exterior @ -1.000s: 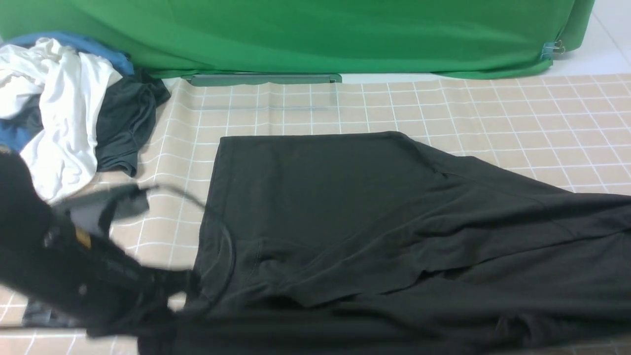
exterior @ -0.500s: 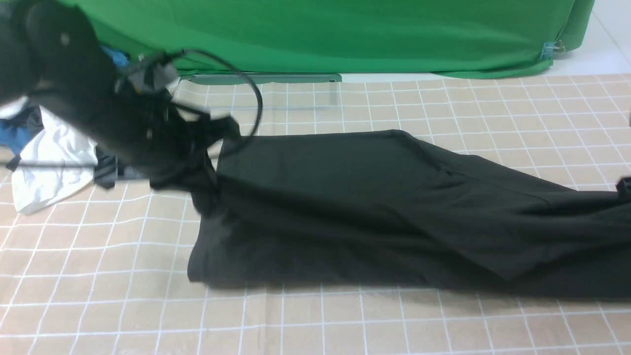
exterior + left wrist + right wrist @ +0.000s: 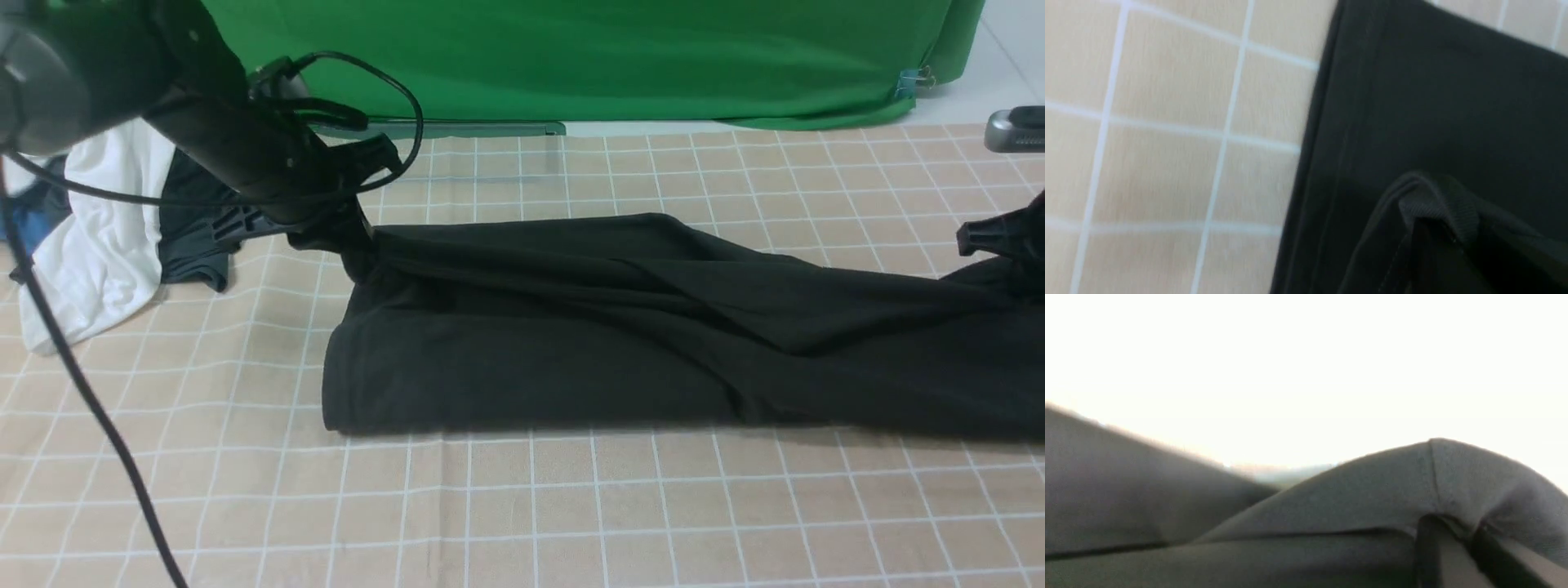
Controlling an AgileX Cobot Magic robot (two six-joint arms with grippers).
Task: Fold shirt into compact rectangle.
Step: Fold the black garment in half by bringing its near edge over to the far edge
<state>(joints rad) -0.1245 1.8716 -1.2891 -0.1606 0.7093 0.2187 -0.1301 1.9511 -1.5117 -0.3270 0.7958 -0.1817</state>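
Note:
The black shirt (image 3: 571, 343) lies as a long folded band across the gridded tablecloth, its folded edge toward the front. My left gripper (image 3: 353, 238) is shut on the shirt's far left corner, just above the cloth. The left wrist view shows the stitched hem (image 3: 1439, 208) bunched at the jaws over flat shirt fabric (image 3: 1433, 102). At the right edge my right gripper (image 3: 1008, 245) is shut on the shirt's other end, held slightly lifted. In the right wrist view, fabric (image 3: 1351, 498) drapes over the dark fingers (image 3: 1437, 559). No logo shows.
A pile of clothes sits at the back left: a white garment (image 3: 98, 212) and a dark grey garment (image 3: 192, 220). A green backdrop (image 3: 571, 57) closes the far side. My left arm's cable (image 3: 82, 384) hangs over the front left. A grey object (image 3: 1016, 129) shows at the far right.
My left gripper swept from the front left up and over to the far left, carrying the shirt's near edge with it. The shirt is now doubled lengthwise. The right gripper came into view.

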